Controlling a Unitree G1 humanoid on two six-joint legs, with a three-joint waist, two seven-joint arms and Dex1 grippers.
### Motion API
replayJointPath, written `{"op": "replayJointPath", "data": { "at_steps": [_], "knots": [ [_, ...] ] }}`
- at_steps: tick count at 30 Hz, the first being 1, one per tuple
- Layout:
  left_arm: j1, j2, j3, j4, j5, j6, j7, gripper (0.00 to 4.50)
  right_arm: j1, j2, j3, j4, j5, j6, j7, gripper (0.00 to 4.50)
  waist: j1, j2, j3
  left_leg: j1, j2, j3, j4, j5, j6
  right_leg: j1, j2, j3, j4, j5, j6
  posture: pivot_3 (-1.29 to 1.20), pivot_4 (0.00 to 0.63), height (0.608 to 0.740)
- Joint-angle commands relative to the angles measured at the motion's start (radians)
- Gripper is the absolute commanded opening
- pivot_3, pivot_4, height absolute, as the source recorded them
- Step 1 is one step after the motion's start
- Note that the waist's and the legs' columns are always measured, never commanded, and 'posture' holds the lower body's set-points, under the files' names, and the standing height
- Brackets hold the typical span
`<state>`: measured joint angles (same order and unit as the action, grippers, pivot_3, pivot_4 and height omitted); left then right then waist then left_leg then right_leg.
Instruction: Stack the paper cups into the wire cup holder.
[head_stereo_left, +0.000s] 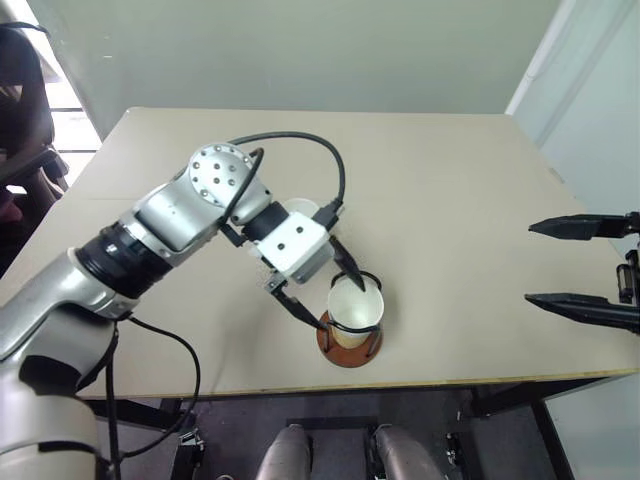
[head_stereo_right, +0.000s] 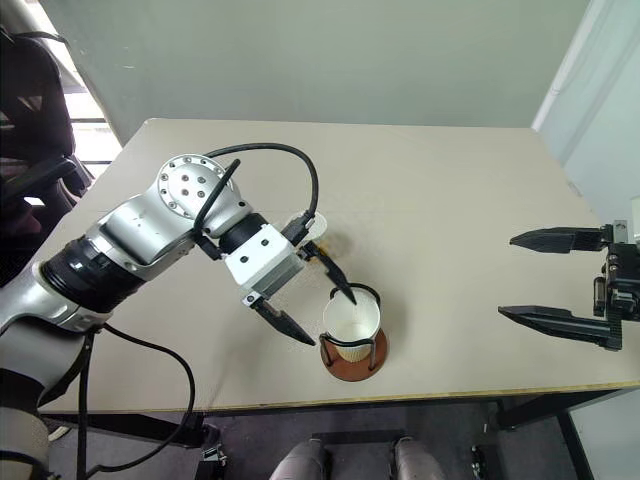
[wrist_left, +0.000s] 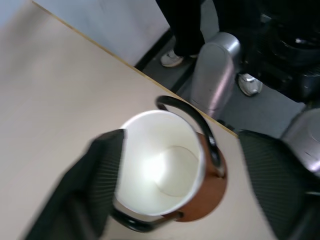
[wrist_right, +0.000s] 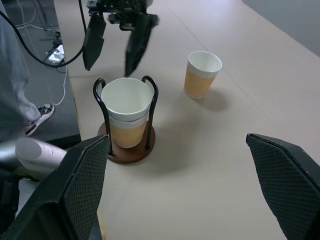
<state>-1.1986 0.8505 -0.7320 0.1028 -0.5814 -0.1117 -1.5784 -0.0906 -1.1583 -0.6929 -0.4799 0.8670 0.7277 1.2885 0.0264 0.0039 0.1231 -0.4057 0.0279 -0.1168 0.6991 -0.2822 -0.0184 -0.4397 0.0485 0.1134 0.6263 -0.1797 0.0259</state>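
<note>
Left claw (head_stereo_right: 312, 296) angled down, spread above the stacked cups (head_stereo_right: 352, 320).

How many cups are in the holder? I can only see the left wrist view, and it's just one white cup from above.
Observer: It looks like two stacked cups, one nested inside the other, in the holder.
Operator: Are there any more?
Observer: Yes, a loose cup stands upright on the table, apart from the holder.
Operator: What's the other hand doing?
Observer: The right hand is open and empty, off beside the table's edge.
</note>
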Motion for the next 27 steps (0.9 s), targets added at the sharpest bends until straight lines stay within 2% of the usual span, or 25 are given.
{"op": "replayJointPath", "data": {
  "at_steps": [1, 4, 9, 15, 20, 25, 27],
  "knots": [
    [-0.065, -0.033, 0.159, 0.133, 0.054, 0.009, -0.027, 4.46, -0.021, -0.019, -0.012, 0.007, 0.0, -0.023, -0.004, 4.46, -0.001, 0.0, 0.0, 0.0, 0.0, 0.0, 0.0, 0.0, 0.0, 0.0, 0.0, 0.0, 0.0, 0.0, 0.0, 0.0, 0.15, 0.74],
    [-0.11, -0.037, 0.231, 0.33, 0.17, -0.027, -0.013, 4.46, -0.032, -0.025, -0.01, 0.019, 0.001, -0.031, 0.004, 4.46, -0.001, 0.0, 0.0, 0.0, 0.0, 0.0, 0.0, -0.001, 0.001, 0.0, 0.0, 0.0, 0.0, 0.0, 0.001, 0.0, 0.15, 0.74],
    [-0.114, -0.05, 0.246, 0.605, 0.395, -0.127, 0.008, 4.46, -0.05, -0.024, 0.021, 0.035, -0.008, -0.05, 0.002, 4.46, -0.005, 0.002, 0.0, 0.001, 0.001, 0.001, 0.0, -0.004, 0.006, 0.0, 0.0, 0.001, 0.0, -0.001, 0.0, 0.0, 0.15, 0.74],
    [-0.111, -0.175, 0.287, 0.885, 0.518, -0.188, 0.077, 4.46, -0.078, -0.019, 0.068, 0.052, -0.017, -0.074, -0.003, 4.46, 0.01, 0.002, 0.0, -0.002, 0.0, -0.001, 0.001, -0.004, 0.006, -0.002, -0.001, 0.001, -0.001, 0.004, 0.011, 0.0, 0.15, 0.74],
    [-0.118, -0.254, 0.331, 0.978, 0.557, -0.207, 0.086, 4.46, -0.084, -0.025, 0.073, 0.053, -0.016, -0.075, 0.002, 4.46, 0.011, 0.002, 0.0, -0.006, 0.0, 0.0, 0.002, -0.004, 0.007, -0.005, -0.001, 0.0, -0.004, 0.005, 0.014, 0.0, 0.15, 0.74],
    [-0.108, -0.275, 0.337, 1.017, 0.629, -0.242, 0.097, 4.46, -0.073, -0.033, 0.047, 0.042, -0.013, -0.059, 0.005, 4.46, 0.011, 0.002, 0.0, -0.009, 0.0, 0.002, 0.002, -0.005, 0.008, -0.005, -0.001, 0.0, -0.012, 0.008, 0.018, 0.0, 0.15, 0.74],
    [-0.106, -0.282, 0.342, 1.023, 0.643, -0.249, 0.09, 4.09, -0.068, -0.035, 0.038, 0.041, -0.014, -0.054, 0.006, 4.46, 0.011, 0.002, 0.0, -0.01, 0.0, 0.003, 0.002, -0.005, 0.008, -0.005, -0.001, 0.0, -0.014, 0.009, 0.019, 0.0, 0.15, 0.74]
  ]
}}
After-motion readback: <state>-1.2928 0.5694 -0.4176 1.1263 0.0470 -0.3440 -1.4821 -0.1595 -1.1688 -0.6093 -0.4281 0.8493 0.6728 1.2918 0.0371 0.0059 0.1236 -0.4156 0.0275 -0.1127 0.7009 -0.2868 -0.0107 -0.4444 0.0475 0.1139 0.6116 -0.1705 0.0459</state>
